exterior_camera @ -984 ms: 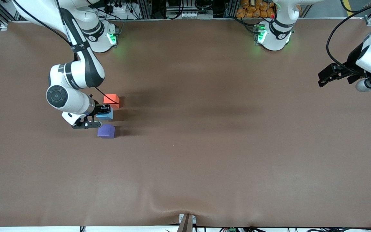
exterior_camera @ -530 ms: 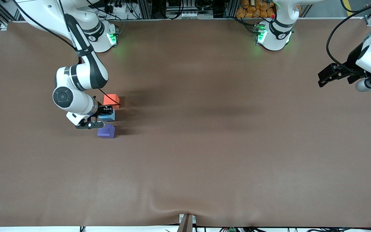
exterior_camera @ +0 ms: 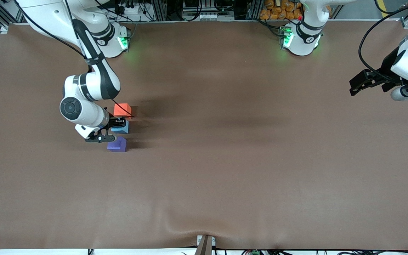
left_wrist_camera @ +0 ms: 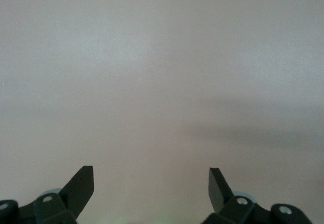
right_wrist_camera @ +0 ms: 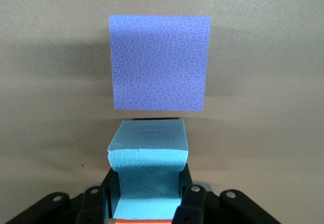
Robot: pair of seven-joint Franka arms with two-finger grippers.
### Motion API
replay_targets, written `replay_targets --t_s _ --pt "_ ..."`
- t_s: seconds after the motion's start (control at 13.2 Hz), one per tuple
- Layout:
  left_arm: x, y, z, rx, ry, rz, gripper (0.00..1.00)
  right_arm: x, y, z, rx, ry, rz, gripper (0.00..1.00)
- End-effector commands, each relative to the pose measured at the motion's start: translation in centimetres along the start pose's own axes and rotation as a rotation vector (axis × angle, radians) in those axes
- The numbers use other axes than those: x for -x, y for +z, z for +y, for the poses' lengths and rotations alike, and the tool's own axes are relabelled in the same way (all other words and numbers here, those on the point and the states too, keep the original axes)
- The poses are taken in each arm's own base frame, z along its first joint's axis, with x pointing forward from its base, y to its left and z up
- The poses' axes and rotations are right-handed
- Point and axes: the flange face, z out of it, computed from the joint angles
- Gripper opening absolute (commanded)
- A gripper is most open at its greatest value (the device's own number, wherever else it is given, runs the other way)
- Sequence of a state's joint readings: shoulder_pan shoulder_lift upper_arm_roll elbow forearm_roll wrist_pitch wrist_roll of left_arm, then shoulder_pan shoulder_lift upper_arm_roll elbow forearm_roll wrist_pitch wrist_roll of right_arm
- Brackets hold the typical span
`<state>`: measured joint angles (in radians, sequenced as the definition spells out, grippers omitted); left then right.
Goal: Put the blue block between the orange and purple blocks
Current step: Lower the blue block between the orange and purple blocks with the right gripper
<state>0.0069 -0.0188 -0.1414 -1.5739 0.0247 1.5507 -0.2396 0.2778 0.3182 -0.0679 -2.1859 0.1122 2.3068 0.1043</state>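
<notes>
The sky-blue block is held low in the gap between the orange block and the purple block. Orange lies farther from the front camera and purple nearer. My right gripper is shut on the blue block. In the right wrist view its fingers squeeze the blue block inward, with the purple block just past it and a strip of the orange block at the edge. My left gripper waits open above the left arm's end of the table. Between the fingers of the left gripper there is only cloth.
A brown cloth covers the whole table and is wrinkled near the front edge, where a small bracket sticks up. The two arm bases stand along the edge farthest from the front camera.
The right arm has shifted a little toward the left arm's end, carrying the blue block more squarely into line between the orange and purple blocks. The left arm has not moved.
</notes>
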Motion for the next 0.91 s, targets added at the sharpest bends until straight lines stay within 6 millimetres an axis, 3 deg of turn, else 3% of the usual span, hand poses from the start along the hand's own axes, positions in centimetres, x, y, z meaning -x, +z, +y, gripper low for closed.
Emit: replay_targets --t_s 0.0,0.3,0.45,0.53,0.61,0.68,0.83 --pt "0.8 -0.6 0.0 0.002 -0.004 0.004 1.0 0.1 0.4 0.0 -0.014 -0.006 0.01 0.0" --pt "0.8 -0.6 0.1 0.002 0.001 0.004 1.0 0.1 0.9 0.1 -0.012 -0.004 0.006 0.0" --pt "0.8 -0.6 0.1 0.002 0.002 0.002 1.0 0.0 1.4 0.1 -0.01 -0.003 -0.001 0.12" --pt "0.8 -0.6 0.1 0.002 -0.001 0.002 1.0 0.0 1.5 0.1 -0.01 -0.003 -0.004 0.33" --pt "0.8 -0.6 0.2 0.002 0.001 0.002 1.0 0.0 1.4 0.0 -0.011 -0.002 -0.003 0.83" --pt "0.9 -0.6 0.6 0.002 0.008 0.003 1.0 0.0 1.4 0.0 -0.014 0.007 -0.005 1.0" --pt "1.0 -0.6 0.6 0.001 0.008 0.001 1.0 -0.1 0.9 -0.2 -0.016 0.006 -0.006 1.0"
